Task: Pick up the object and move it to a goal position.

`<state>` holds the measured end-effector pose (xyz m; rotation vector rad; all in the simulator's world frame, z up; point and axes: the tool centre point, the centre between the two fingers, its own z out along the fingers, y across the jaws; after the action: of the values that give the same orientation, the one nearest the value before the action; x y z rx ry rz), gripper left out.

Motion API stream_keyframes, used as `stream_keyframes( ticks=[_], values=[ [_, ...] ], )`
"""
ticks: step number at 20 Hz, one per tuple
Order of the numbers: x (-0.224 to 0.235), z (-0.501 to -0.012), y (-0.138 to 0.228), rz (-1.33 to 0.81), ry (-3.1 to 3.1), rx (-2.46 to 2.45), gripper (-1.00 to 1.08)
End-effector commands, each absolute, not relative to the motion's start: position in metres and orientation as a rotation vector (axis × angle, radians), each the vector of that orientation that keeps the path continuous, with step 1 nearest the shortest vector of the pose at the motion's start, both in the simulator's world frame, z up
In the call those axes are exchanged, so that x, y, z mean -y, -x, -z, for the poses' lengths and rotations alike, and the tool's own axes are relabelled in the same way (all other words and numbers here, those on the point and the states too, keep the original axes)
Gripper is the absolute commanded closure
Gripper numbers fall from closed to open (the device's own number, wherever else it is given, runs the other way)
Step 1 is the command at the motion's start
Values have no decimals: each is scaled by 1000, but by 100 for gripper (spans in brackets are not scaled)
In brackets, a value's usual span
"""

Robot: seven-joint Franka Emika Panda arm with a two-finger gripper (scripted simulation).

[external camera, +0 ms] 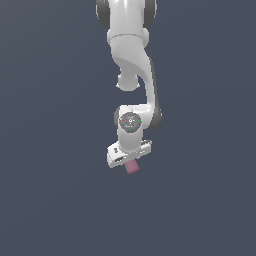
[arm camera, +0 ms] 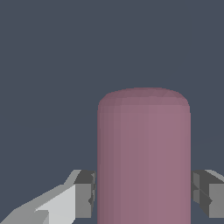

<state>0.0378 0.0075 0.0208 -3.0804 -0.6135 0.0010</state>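
So, the small dusky-pink matte cylinder with rounded ends (arm camera: 143,157) is pinched between the two grey finger pads (arm camera: 84,194) of the white tool (external camera: 131,163), one pad pressed against each side of it in the wrist view. In the exterior view only a short pink stub is seen poking out beneath the tool, with most of the cylinder's length sticking out past the fingertips rather than seated deep between them.

That's where the risk is judged to be. The contact patch looks small compared with the cylinder's length, and the sides are smooth and curved, so a quick swing or a hard stop could let it pivot around the pads or slide out altogether. A rounded piece like that would probably roll off if dropped on the bench (external camera: 50,200), and a re-grasp would be needed.

No goal marker can be made out in either view, so how far it has to be carried can't be told. Whether the cylinder is lifted off the bench or just touching it can't be settled either, since no shadow or edge is shown beneath the tool. If it's dragged, the grip could get twisted loose.
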Motion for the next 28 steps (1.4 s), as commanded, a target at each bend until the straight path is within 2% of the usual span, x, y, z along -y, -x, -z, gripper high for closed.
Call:
stream_keyframes(
  ticks=[1, 8, 21, 28],
  values=[
    [0, -25, -33, 0, 3081, 612, 108],
    [36, -45, -6, 0, 3081, 612, 108],
    [146, -108, 74, 0, 3081, 611, 108],
    [193, -135, 106, 0, 3081, 611, 108]
  ],
)
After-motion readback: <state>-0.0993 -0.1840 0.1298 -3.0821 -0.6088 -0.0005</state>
